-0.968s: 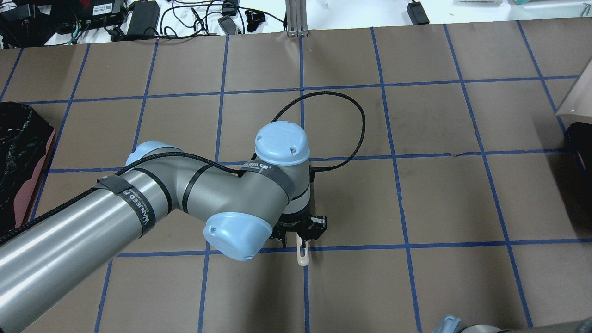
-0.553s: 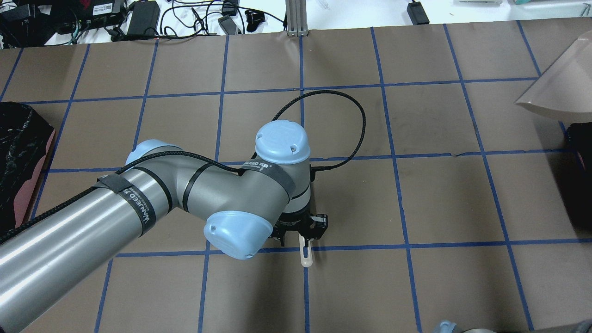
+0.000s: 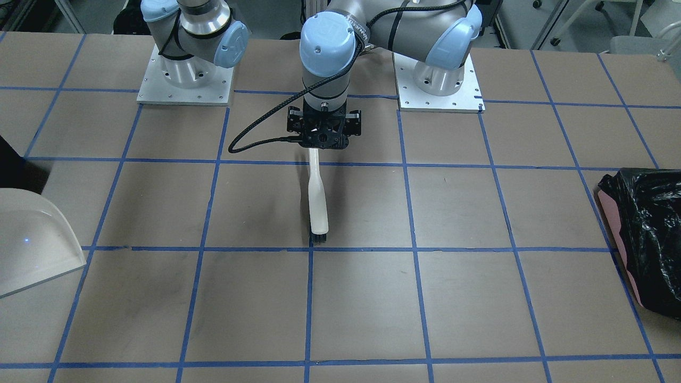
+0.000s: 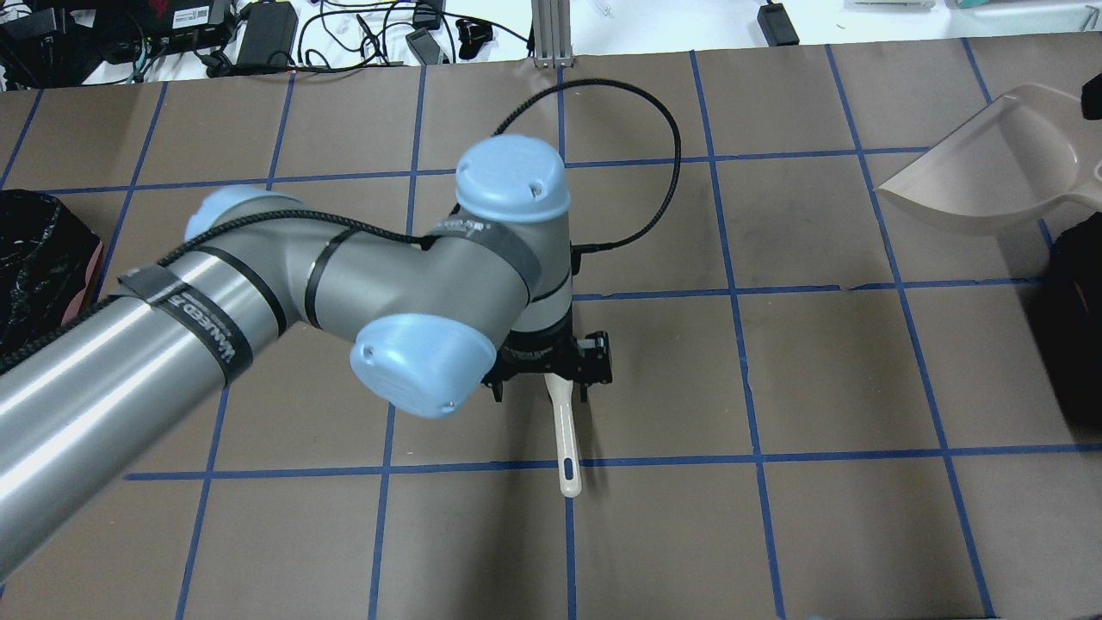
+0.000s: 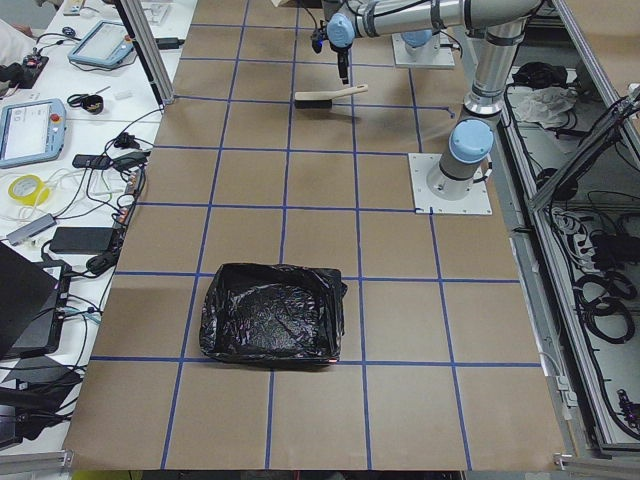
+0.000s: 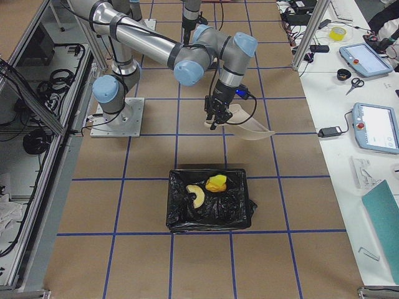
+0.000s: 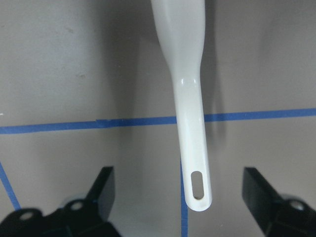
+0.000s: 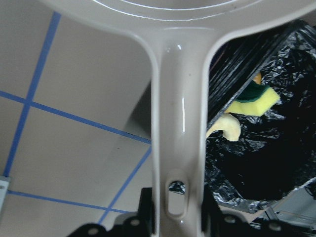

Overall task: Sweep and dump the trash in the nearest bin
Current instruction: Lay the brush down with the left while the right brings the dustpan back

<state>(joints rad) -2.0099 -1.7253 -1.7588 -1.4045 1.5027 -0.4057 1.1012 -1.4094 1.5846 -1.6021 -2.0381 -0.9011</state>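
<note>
A yellow sponge wedge [image 8: 257,98] and a pale curved peel [image 8: 225,126] lie inside the dark bin [image 8: 232,84] at the table's right end. They also show in the exterior right view, the sponge [image 6: 217,182] and the peel [image 6: 196,197]. I cannot make out the brown lump. My right gripper [image 8: 177,213] is shut on the handle of a beige dustpan [image 4: 990,172], held above the table beside that bin [image 4: 1080,258]. My left gripper [image 7: 180,192] is open above the handle end of a white brush [image 3: 318,202], which lies flat on the table.
A pink bin lined with a glossy black bag [image 3: 646,239] stands at the table's left end and looks empty in the exterior left view [image 5: 270,315]. Brown paper with blue tape lines covers the table [image 4: 826,379]. Cables and devices line the far edge.
My left arm has lifted up off the brush handle, which stays on the table. The dustpan has swung in from the right edge toward the table's middle.
</note>
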